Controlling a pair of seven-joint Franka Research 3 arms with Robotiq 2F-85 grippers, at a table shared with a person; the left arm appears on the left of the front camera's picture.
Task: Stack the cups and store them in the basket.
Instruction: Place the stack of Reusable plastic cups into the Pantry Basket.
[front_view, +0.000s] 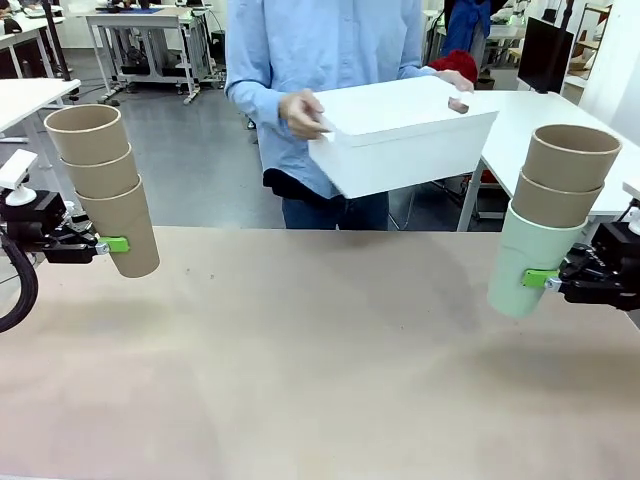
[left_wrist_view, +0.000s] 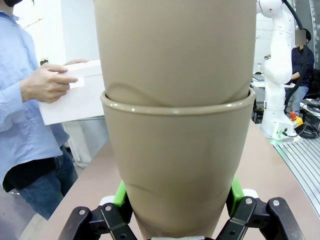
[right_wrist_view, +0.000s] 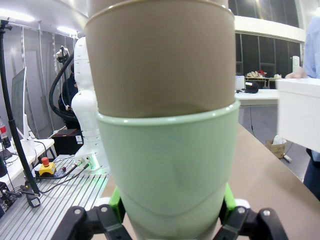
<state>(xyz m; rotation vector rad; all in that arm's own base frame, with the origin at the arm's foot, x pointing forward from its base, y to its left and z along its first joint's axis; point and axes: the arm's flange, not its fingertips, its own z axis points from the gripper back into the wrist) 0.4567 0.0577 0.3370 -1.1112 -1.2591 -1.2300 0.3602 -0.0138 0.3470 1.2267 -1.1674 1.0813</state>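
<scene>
While a person (front_view: 330, 60) beyond the table (front_view: 320, 380) holds the white basket (front_view: 400, 135) aloft, I see my left gripper (front_view: 120, 245) pinching the lowest of three nested brown cups (front_view: 100, 170), clear of the surface at the left. My right gripper (front_view: 532, 279) clamps the mint cup (front_view: 525, 255), which carries two kraft cups (front_view: 565, 170) and seems, from the front view, to hang well above the tabletop.

Bright, even indoor light fills the front view. Faint, soft shadows lie on the worktop (front_view: 320, 350) beneath the cups (front_view: 105, 185). Both wrist views bow straight lines near the edges, and ceiling strips (right_wrist_view: 15, 17) glare in the right one.
</scene>
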